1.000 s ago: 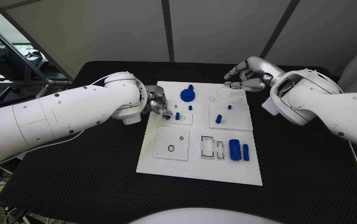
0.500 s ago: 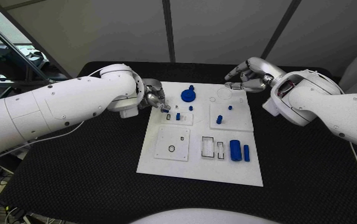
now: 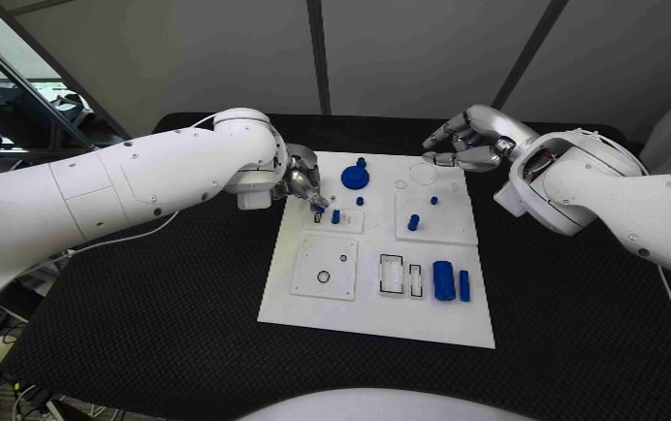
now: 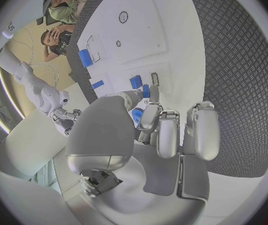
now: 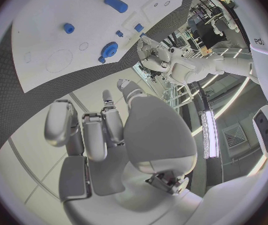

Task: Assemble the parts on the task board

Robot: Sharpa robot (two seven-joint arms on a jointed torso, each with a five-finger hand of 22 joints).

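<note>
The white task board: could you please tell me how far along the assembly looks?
Early. On the white task board, small blue pegs stand in sockets. The left hand pinches a small blue part by the left plate. Blue bars lie beside empty rectangular slots. The right hand hovers empty.

Black textured table (image 3: 559, 285); grey panelled wall (image 3: 405, 23) behind.
</note>
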